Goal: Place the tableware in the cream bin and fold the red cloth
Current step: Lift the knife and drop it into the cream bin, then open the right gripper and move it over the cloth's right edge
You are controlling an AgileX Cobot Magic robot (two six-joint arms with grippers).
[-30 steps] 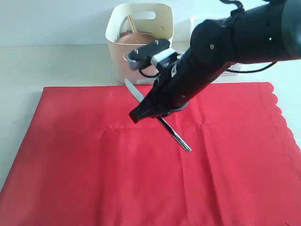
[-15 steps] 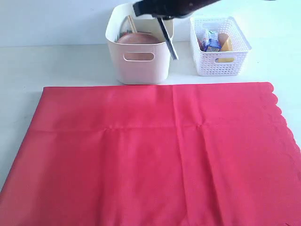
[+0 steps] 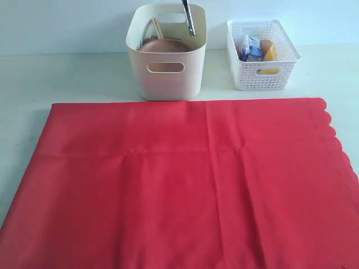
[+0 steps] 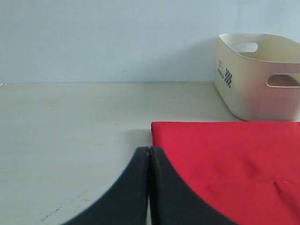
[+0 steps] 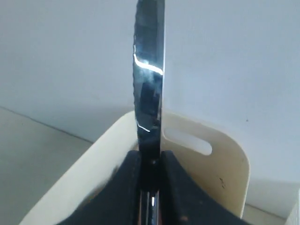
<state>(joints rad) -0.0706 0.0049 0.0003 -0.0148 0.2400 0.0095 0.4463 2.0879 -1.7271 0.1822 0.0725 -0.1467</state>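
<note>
Presses left fingers together on nothing, well above the tabletop, near a corner of the red cloth. Grasps the silver knife in right fingers, steeply tilted over the cream bin.

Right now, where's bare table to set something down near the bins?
Bare table lies left of the cream bin, behind the red cloth. The gap between bin and white basket is narrow. Inside the bin is crowded: plate, chopsticks.

Robot body: two black grippers
L gripper & R gripper: matte black, smooth curved outer edges, faint pale specks.
</note>
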